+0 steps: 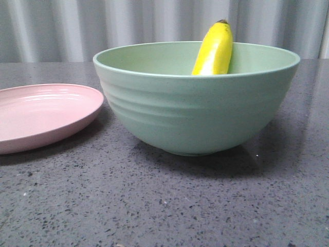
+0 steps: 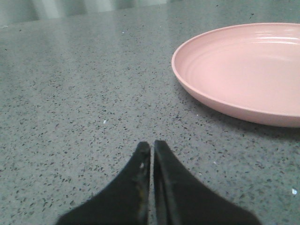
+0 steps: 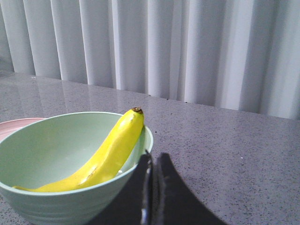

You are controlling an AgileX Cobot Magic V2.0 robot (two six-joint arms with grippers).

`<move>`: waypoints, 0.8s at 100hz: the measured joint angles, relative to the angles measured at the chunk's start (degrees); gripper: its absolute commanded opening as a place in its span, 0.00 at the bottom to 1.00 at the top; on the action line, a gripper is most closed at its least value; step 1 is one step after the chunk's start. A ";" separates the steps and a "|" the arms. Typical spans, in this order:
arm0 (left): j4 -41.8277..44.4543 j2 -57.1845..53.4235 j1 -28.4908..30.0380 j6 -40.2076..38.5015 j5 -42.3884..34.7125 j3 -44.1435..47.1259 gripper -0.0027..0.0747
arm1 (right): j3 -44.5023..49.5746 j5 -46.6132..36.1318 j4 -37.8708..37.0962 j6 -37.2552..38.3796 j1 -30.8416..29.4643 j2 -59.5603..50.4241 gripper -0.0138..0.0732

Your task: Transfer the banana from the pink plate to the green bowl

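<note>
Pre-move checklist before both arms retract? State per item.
1. Smooth yellow curved banana inside the deep mint-green ridged bowl: ok, tip leaning on the rim.
2. Shallow pale pink round plate empty: ok.
3. Left tool shut, holding nothing: ok.
4. Right tool shut, off the banana: ok.
5. Right tool's gap from the bowl rim: cannot tell.
6. Bowl upright on the speckled grey table: ok.

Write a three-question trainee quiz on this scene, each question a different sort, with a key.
1. True or false: the banana lies on the pink plate.
2. The banana's dark tip rests: A) flat on the bowl's floor B) above the rim of the green bowl C) on the table.
3. Fill in: the left gripper and right gripper are both ____.

Key: 1 false; 2 B; 3 shut.
</note>
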 measured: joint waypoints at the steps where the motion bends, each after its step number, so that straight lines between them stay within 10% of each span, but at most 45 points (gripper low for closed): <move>1: 0.00 0.00 0.00 0.00 0.00 0.00 0.01 | 0.00 0.00 0.00 0.00 0.00 0.00 0.08; 80: 0.00 0.00 0.00 0.00 0.00 0.00 0.01 | 3.75 -1.24 0.00 0.00 -2.37 0.00 0.08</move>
